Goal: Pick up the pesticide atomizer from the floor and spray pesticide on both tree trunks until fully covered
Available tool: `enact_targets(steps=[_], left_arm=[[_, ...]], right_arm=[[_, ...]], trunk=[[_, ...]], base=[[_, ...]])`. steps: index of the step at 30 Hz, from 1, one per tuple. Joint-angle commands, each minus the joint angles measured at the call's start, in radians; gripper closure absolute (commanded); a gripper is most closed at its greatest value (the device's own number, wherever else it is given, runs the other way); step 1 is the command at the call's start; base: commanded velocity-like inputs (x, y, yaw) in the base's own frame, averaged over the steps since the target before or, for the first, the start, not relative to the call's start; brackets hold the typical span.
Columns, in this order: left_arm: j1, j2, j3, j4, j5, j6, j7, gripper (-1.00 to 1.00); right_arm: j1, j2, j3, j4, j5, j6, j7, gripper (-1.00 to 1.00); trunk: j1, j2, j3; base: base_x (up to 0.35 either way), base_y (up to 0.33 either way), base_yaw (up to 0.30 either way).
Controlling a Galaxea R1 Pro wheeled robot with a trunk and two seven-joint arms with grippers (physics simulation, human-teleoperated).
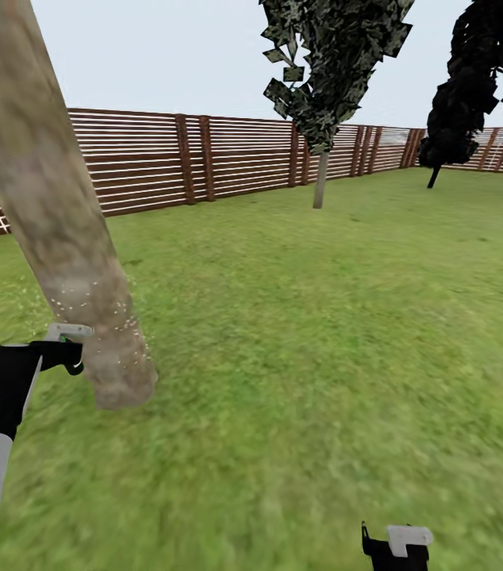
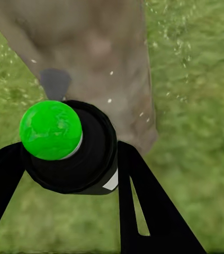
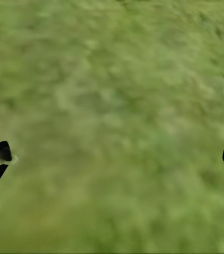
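Left end effector (image 1: 65, 353) gripping atomizer (image 2: 64, 145), levelled beside tree trunk (image 1: 61, 222)

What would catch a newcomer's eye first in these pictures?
The thick mottled trunk leaning up the head view's left, flecked with white droplets. At its base, the left pincer grips a black atomizer with a bright green cap, aimed at the bark.

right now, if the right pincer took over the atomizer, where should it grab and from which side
Probably the atomizer by its round black body behind the green cap. The left pincer is shut on two opposite sides, so the open right pincer should close across the free sides, coming from away from the tree trunk.
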Motion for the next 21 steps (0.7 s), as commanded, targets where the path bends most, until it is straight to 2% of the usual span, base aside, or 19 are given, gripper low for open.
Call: enact_targets(steps=[1, 12, 15, 16, 19, 21], left_arm=[[0.0, 0.0, 0.0, 0.0, 0.0, 0.0, 0.0, 1.0], [0.0, 0.0, 0.002, 0.001, 0.0, 0.0, 0.008, 1.0], [0.018, 0.006, 0.021, 0.019, 0.002, 0.001, 0.104, 1.0], [0.026, -0.006, 0.017, 0.057, 0.003, -0.002, 0.12, 1.0], [0.027, -0.048, 0.017, 0.066, 0.0, -0.002, 0.123, 1.0], [0.027, -0.049, 0.021, 0.067, 0.0, -0.002, 0.123, 1.0]], right_arm=[[0.0, 0.0, 0.0, 0.0, 0.0, 0.0, 0.0, -1.0], [0.0, -0.001, 0.0, 0.0, 0.0, 0.0, 0.0, -1.0], [0.0, -0.001, 0.0, 0.0, 0.0, 0.0, 0.0, -1.0], [0.0, -0.001, 0.0, 0.0, 0.0, 0.0, 0.0, -1.0], [0.0, -0.001, 0.0, 0.0, -0.001, 0.0, 0.0, -1.0], [0.0, -0.002, 0.0, 0.0, -0.001, 0.0, 0.0, -1.0]], trunk=[[0.0, 0.0, 0.0], [0.0, 0.0, 0.0], [0.0, 0.0, 0.0], [0.0, 0.0, 0.0], [0.0, 0.0, 0.0], [0.0, 0.0, 0.0]], base=[[0.001, -0.271, 0.124], [0.019, -0.271, 0.009], [0.134, -0.269, 0.134], [0.166, -0.25, 0.273], [0.2, -0.224, 0.218], [0.232, -0.19, 0.042]])
